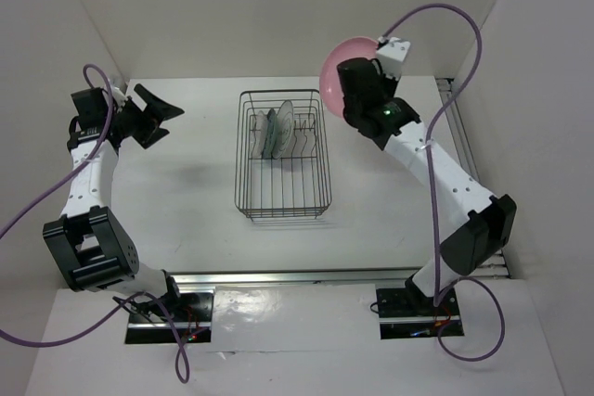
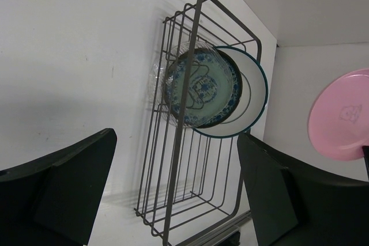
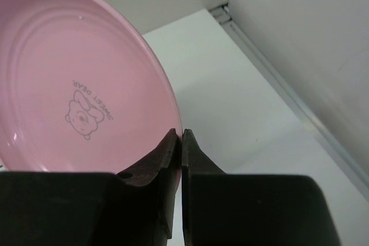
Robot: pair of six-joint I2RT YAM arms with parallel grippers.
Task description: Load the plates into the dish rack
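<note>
You are holding the pink plate [image 3: 81,84] in the right gripper [image 3: 180,139]. Its two fingers are pinching the plate's rim, closed down to a thin slit with the edge between them. In the right wrist view the plate is fanning out up and to the left of the fingers, and its inner face, with a small cartoon print and the words "SWEET DEAR", is facing the camera. From above, the plate is hanging in the air near the far right corner of the dish rack [image 1: 288,187], not touching the wires.

Three plates are already standing on edge among the prongs in the far half of the rack. A clear glass plate [image 2: 157,79] is sitting on one side, a teal patterned plate [image 2: 202,87] is leaning in the middle, and a white plate with a dark rim [image 2: 253,93] is standing behind it, nearest the pink one.

The left gripper [image 2: 176,136] is hovering over the table [image 1: 186,192], well to the left of the rack. It is pointing at the rack with its fingers spread wide and nothing between them.
</note>
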